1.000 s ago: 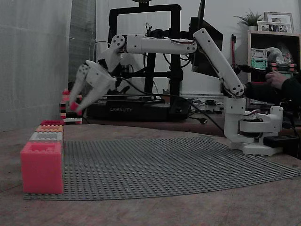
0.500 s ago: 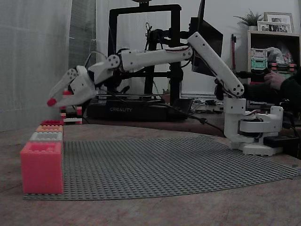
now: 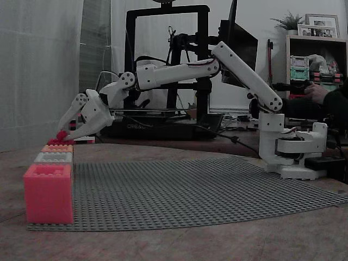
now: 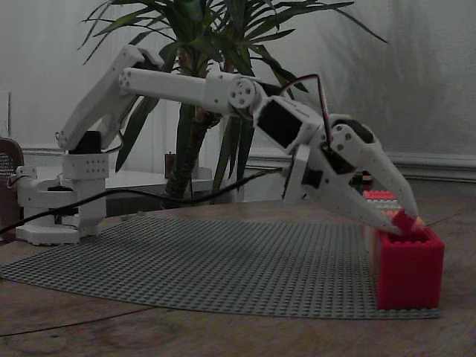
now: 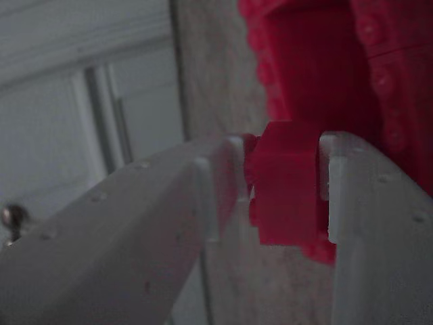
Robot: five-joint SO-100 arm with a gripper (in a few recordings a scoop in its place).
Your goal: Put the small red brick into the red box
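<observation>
In the wrist view the small red brick (image 5: 287, 183) sat pinched between the two white fingers (image 5: 210, 196), its sides pressed against the inner faces of both tips, so the gripper (image 5: 281, 189) was closed on it. Directly beyond the fingertips lay the open hollow of the red box (image 5: 318, 61), its rim lined with round studs. In a fixed view the gripper (image 3: 64, 134) angled down with the brick (image 3: 61, 135) at its tip, just above the red box (image 3: 60, 142) at the far end of a row of studded boxes: an orange box (image 3: 57, 148), a grey box (image 3: 53, 157) and a pink box (image 3: 48, 193) nearest the camera. Whether the brick already touched the red box's rim was hard to tell in the dim light. The boxes stood on a grey studded baseplate (image 3: 206, 190). Behind the arm, a black 3D printer (image 3: 163, 122) bore the word "CREALITY".
</observation>
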